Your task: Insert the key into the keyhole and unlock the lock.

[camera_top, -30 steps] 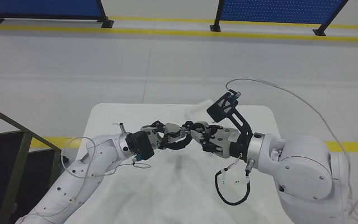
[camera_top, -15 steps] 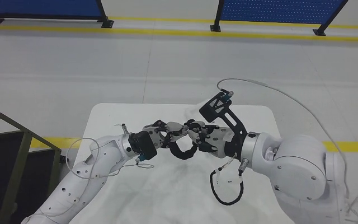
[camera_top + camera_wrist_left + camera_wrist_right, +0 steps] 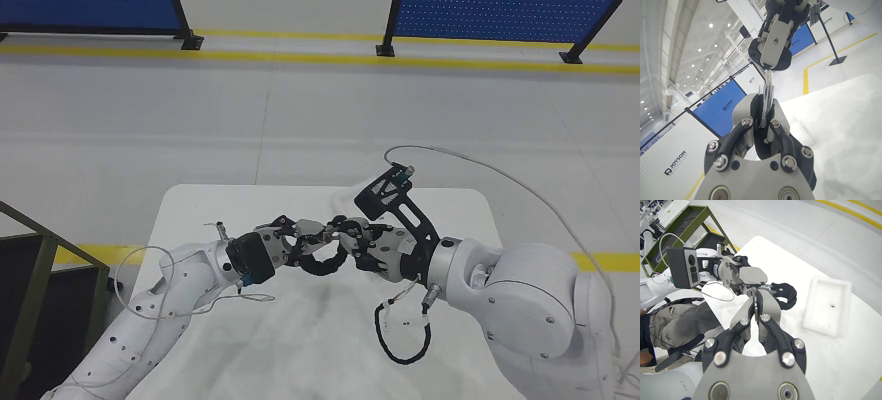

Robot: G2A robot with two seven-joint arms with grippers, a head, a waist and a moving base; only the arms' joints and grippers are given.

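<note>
My left gripper (image 3: pixel 764 106) is shut on the lock's chrome cylinder (image 3: pixel 766 92), held above the white table (image 3: pixel 300 350). The lock's black cable (image 3: pixel 789 296) loops out from the cylinder and hangs below the two grippers as a black cable loop (image 3: pixel 325 265). My right gripper (image 3: pixel 755 300) is shut on the key (image 3: pixel 755 308). The key's blade (image 3: pixel 769 76) stands in line with the cylinder, its tip just outside the keyhole (image 3: pixel 750 292). In the top view the left gripper (image 3: pixel 303 241) and the right gripper (image 3: pixel 347 240) meet tip to tip over the table's middle.
A white foam tray (image 3: pixel 827 306) lies on the table beyond the grippers, seen faintly as the tray (image 3: pixel 350 200) from above. A green metal rack (image 3: pixel 687 237) stands off the table's left side. Bare tabletop lies in front of the arms.
The right arm has edged left toward the left gripper and its wrist has turned a little. The lock's cable now hangs in a rounder loop. Both grips are unchanged.
</note>
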